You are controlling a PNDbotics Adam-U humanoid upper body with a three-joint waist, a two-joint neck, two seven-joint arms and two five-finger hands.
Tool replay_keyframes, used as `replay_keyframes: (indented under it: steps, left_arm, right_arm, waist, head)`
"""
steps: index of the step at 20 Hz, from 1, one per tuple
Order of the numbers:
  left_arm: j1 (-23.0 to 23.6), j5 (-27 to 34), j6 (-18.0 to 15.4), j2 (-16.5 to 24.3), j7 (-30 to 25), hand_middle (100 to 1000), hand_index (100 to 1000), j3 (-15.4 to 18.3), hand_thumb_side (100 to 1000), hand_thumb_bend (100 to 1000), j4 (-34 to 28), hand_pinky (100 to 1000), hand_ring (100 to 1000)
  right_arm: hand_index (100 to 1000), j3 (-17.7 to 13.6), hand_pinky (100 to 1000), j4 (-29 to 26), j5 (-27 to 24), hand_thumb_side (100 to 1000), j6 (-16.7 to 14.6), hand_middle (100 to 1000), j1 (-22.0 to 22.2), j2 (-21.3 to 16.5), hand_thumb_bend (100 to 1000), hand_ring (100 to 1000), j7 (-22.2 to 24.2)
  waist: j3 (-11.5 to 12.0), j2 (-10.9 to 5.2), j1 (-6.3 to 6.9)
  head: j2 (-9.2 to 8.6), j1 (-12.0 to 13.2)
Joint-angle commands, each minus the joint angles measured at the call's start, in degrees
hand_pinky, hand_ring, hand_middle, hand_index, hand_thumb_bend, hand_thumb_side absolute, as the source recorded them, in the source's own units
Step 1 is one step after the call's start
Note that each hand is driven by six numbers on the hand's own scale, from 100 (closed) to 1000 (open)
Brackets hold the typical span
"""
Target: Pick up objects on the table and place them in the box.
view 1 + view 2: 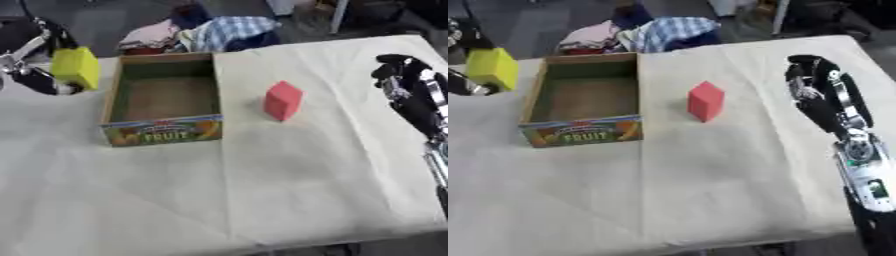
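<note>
In the left eye view, the left hand (39, 60) comes in at the upper left with its fingers curled round one yellow block (75, 67), held above the table (289, 185) just beside the left wall of the box (163, 131). The one cardboard box stands open with "FRUIT" printed on its front. One red block (283, 101) stands on the table to the right of the box, apart from it.

In the right eye view, the right hand (820, 95) hovers near the table's right edge, well apart from the red block, touching nothing; its fingers appear relaxed and lightly bent. A heap of clothes (645, 34) lies beyond the table's far edge.
</note>
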Motion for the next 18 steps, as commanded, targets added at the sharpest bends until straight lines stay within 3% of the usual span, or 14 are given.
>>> replay_keyframes:
  steps: [1, 8, 9, 14, 18]
  left_arm:
    - [-1.7, 0.2, -0.5, -1.5, 0.1, 460, 579, -0.8, 100, 520, -0.6, 673, 507]
    - [-1.3, -3.0, -1.2, -6.8, 0.5, 566, 707, -1.5, 142, 528, 3.8, 712, 596]
    - [-1.1, -3.5, -1.5, -7.3, 0.3, 589, 731, -1.6, 195, 542, 4.3, 719, 613]
    - [0.1, -4.4, -3.0, -8.2, -1.1, 662, 801, -2.3, 286, 568, 5.6, 745, 662]
    - [1.9, -0.9, -3.7, -6.7, -2.6, 722, 849, -2.6, 416, 592, 4.0, 784, 701]
  right_arm:
    - [790, 0.1, 648, -0.3, -0.5, 665, -0.2, 581, -0.9, -0.7, 100, 703, 0.5]
    - [791, 0.5, 648, -0.2, -0.7, 667, -0.3, 581, -1.3, -0.3, 100, 703, 1.0]
    - [791, 0.5, 648, -0.2, -0.7, 668, -0.3, 581, -1.3, -0.3, 100, 703, 1.1]
    - [791, 0.4, 648, -0.1, -0.6, 665, -0.4, 581, -1.4, -0.3, 100, 703, 1.1]
    - [795, 0.2, 651, 0.2, 0.1, 646, -0.5, 589, -1.9, -0.9, 100, 705, 1.0]
  waist:
    - [-0.2, -0.74, -0.08]
    - [-1.1, -0.44, -0.23]
    - [-1.1, -0.42, -0.25]
    - [-1.1, -0.33, -0.37]
    - [-0.8, -0.37, -0.51]
  head:
    - [0.29, 0.3]
    - [0.29, 0.7]
    - [0.29, 0.7]
    - [0.29, 0.7]
    - [0.29, 0.3]
